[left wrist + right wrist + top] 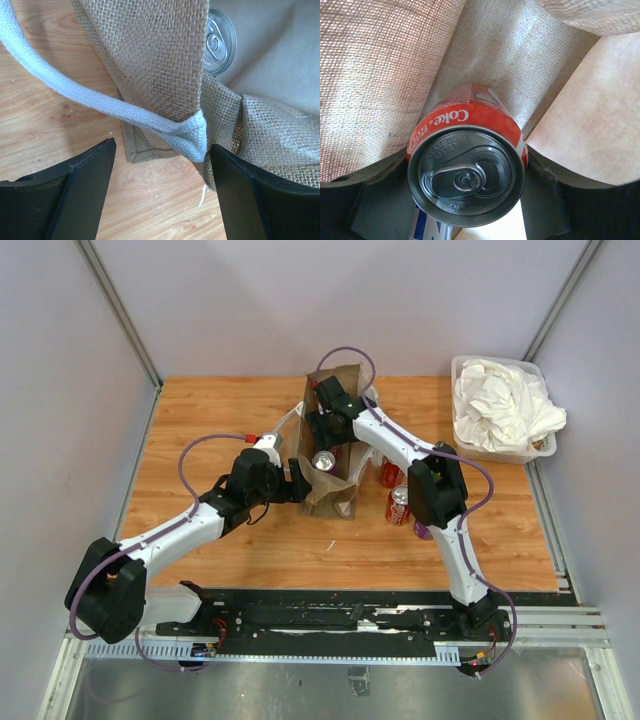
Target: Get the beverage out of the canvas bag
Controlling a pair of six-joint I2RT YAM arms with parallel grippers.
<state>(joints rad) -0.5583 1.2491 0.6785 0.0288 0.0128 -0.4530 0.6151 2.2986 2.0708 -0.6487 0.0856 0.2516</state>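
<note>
- The red aluminium Coke can [467, 170] sits inside the tan-brown woven canvas bag [330, 495]. Its silver top faces the bag's mouth.
- The can's long axis runs roughly up through the bag, from the base towards the opening. The right wrist camera looks almost straight onto the lid.
- The right fingers [372, 200] reach into the bag from above. They press on the can from both sides just below its rim and appear to pinch it.
- The right arm is therefore the one on the can, and the way out looks to be back along the can's axis through the mouth.
- Room is tight: woven fabric stands close behind the can and to one side, and a pale flap stands on the other. The only open side is the mouth, so a tilted lift could catch the rim on the fabric.
- The left fingers [75, 190] are spread wide at the bag's left corner. The corner and the stitched end of the white rope handle [65, 90] lie between them without being gripped.
- Closing there would likely steady the bag during the lift.
- Two more red drink cans [398, 505] stand on the wooden surface [200, 410] just right of the bag. They narrow the room for swinging out on that side.
</note>
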